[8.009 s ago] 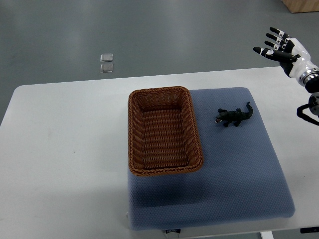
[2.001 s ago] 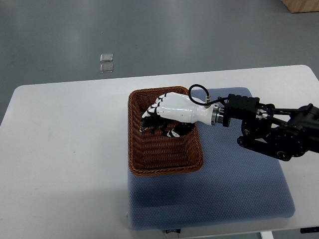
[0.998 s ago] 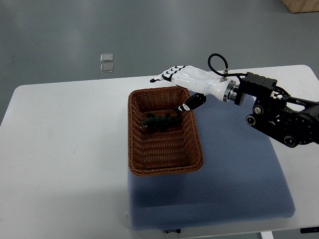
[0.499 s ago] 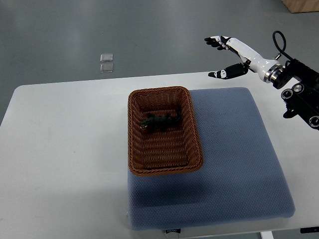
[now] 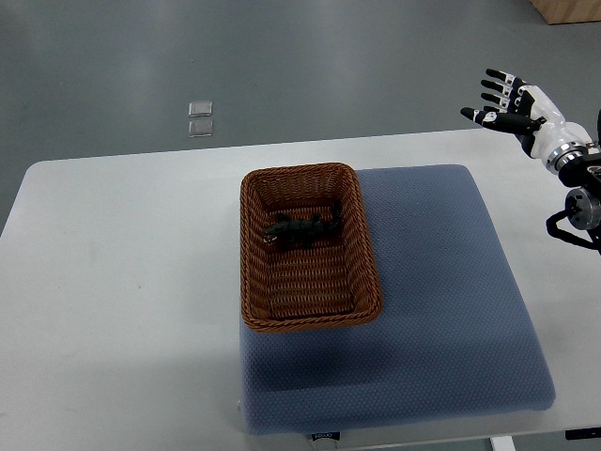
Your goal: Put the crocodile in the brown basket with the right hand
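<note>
A dark green toy crocodile [image 5: 300, 228] lies inside the brown woven basket [image 5: 254, 282], in its far half, head toward the left. My right hand [image 5: 502, 101] is raised at the upper right, past the pad's far right corner, well away from the basket. Its fingers are spread and hold nothing. The left arm does not show.
The basket stands on the left part of a blue-grey foam pad [image 5: 441, 310] that lies on a white table [image 5: 122, 282]. Two small clear squares [image 5: 200, 117] lie on the grey floor beyond the table. A wooden box corner [image 5: 568, 9] shows at the top right.
The right hand left the crocodile in the basket, opened, and drew back up and to the right, from over the basket to beyond the pad's far right corner.
</note>
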`<state>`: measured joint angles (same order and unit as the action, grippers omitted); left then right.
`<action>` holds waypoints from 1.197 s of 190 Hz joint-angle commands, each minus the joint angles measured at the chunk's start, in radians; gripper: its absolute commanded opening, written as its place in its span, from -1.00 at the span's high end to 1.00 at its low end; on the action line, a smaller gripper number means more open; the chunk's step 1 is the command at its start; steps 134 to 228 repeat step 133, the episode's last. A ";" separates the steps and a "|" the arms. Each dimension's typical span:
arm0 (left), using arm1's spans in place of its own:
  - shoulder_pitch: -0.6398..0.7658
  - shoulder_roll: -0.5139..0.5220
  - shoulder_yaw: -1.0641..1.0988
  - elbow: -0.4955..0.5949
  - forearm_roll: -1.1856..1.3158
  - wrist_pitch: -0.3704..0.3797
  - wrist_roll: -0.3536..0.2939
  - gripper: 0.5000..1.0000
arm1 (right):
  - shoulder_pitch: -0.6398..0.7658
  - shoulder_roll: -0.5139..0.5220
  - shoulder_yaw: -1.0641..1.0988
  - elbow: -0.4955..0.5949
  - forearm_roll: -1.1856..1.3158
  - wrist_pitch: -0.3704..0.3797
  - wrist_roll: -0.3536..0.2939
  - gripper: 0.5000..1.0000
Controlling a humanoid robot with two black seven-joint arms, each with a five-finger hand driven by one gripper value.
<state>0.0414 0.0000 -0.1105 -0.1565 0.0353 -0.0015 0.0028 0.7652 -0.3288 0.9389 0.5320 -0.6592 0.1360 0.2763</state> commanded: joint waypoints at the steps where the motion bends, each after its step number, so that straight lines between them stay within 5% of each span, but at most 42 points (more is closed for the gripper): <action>1: 0.000 0.000 0.000 0.000 0.000 0.000 0.000 -1.00 | -0.001 0.004 0.000 -0.004 0.021 -0.003 -0.002 -0.59; 47: 0.000 0.000 0.000 0.000 0.000 0.000 0.000 -1.00 | -0.026 0.019 0.018 -0.001 0.027 -0.003 0.009 -0.72; 228: 0.000 0.000 -0.001 0.000 0.000 0.000 0.000 -1.00 | -0.061 0.080 0.124 0.009 0.036 0.010 0.012 -0.72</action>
